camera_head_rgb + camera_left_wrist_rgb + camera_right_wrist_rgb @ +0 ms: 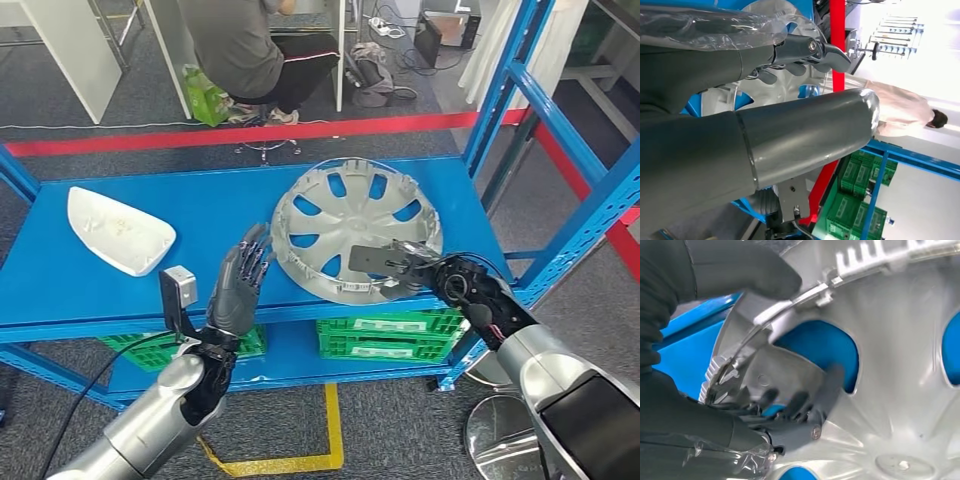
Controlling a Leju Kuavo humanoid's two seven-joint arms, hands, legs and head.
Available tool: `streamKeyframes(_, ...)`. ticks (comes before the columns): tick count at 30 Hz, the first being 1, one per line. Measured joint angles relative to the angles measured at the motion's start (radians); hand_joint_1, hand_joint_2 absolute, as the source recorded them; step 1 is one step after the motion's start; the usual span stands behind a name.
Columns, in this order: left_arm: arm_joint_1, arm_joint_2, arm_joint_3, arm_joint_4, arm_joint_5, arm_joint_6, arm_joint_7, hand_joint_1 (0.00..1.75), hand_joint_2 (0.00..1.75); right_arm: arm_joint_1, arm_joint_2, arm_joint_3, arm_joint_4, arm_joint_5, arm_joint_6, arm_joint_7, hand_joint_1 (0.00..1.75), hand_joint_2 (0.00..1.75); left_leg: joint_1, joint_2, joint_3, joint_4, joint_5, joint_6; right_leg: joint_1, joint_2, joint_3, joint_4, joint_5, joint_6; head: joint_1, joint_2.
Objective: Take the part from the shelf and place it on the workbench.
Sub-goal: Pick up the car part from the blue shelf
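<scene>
A silver wheel cover (pixel 355 225) lies inner side up on the blue shelf (pixel 219 190). My right hand (pixel 423 270) grips its near right rim. In the right wrist view the thumb (pixel 734 270) presses on the outside of the rim and the fingers (pixel 802 410) lie against the cover's inner face (pixel 896 390). My left hand (pixel 240 280) is held upright, fingers straight and apart, just off the cover's left rim and holding nothing. The left wrist view has its fingers (pixel 806 50) stretched beside the cover (pixel 791 92).
A white moulded part (pixel 117 230) lies on the shelf's left end. Green crates (pixel 385 335) sit on the lower shelf. Blue uprights (pixel 513 80) rise at the right end. A person (pixel 249 45) sits behind the shelf, beyond a red barrier tape. A round stool base (pixel 498 430) stands by my right arm.
</scene>
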Motion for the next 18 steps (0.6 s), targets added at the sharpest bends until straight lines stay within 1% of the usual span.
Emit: streamKeyframes(18,0.001,0.001,0.012,0.0,-0.005,0.0,0.0,0.0,0.0,0.001,0.001,-0.037,0.0,-0.068,-0.002,0.021,1.75,1.75,0.001,-0.001,0.0,0.0,0.0,-0.001,0.0,-0.001,0.0,0.0,0.0,0.0,0.0,0.0)
